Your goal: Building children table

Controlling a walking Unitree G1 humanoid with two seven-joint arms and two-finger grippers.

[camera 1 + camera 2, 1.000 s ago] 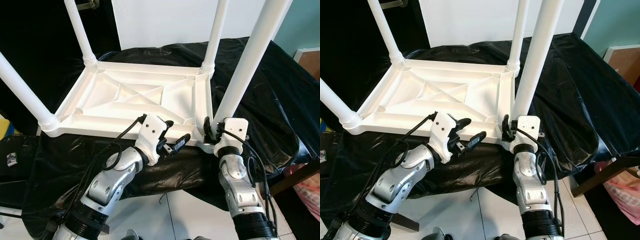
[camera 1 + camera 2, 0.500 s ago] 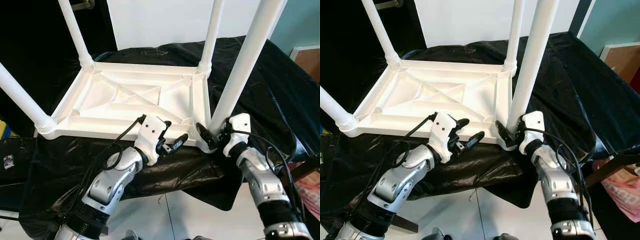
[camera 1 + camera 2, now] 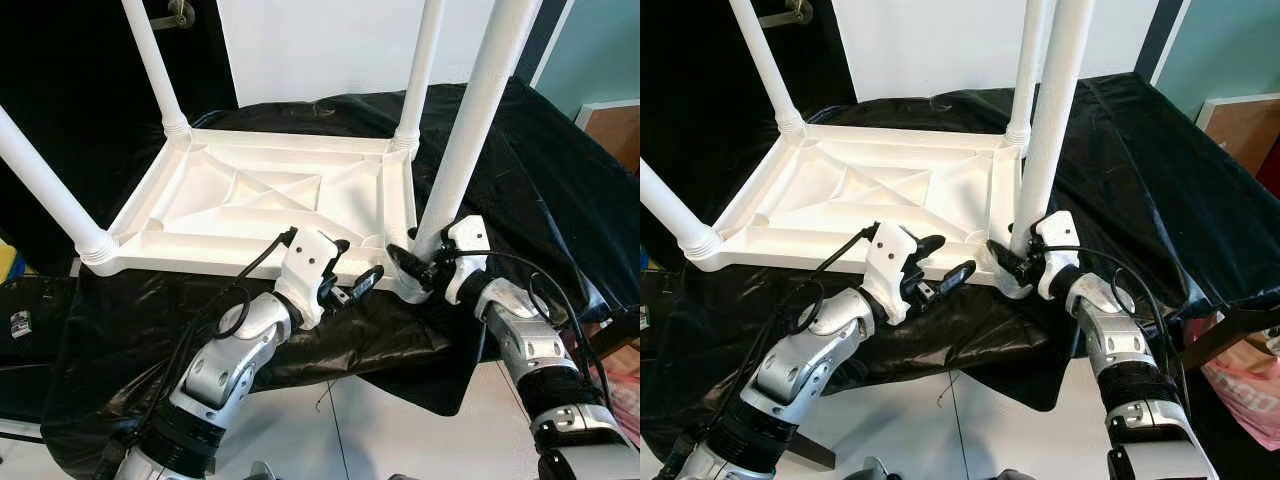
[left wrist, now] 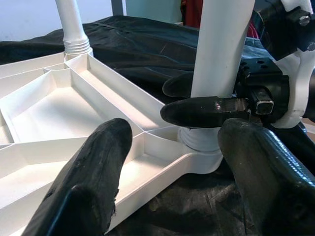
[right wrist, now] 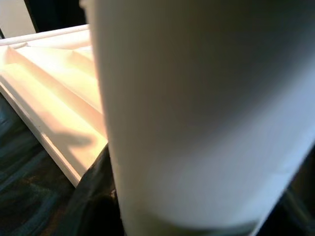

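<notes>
A white plastic children's table (image 3: 262, 198) lies upside down on a black cloth, its legs pointing up. My right gripper (image 3: 415, 263) reaches in from the right at the base of the near right leg (image 3: 468, 125). One finger (image 4: 197, 110) lies across the front of that leg and the other (image 4: 176, 86) behind it, so it is shut on the leg. The leg (image 5: 197, 113) looms very close in the right wrist view. My left gripper (image 3: 354, 264) hovers open just in front of the table's near edge, a little left of that corner, with nothing in it.
The black cloth (image 3: 520, 170) drapes over the support and hangs down toward the white tiled floor (image 3: 380, 430). A dark box (image 3: 25, 320) sits at the left. A wooden board (image 3: 610, 120) and a pink bag (image 3: 1245, 385) are at the right.
My right arm has swung out to the right, and its gripper has turned around the leg's base from the front to the right side. The left gripper has barely moved.
</notes>
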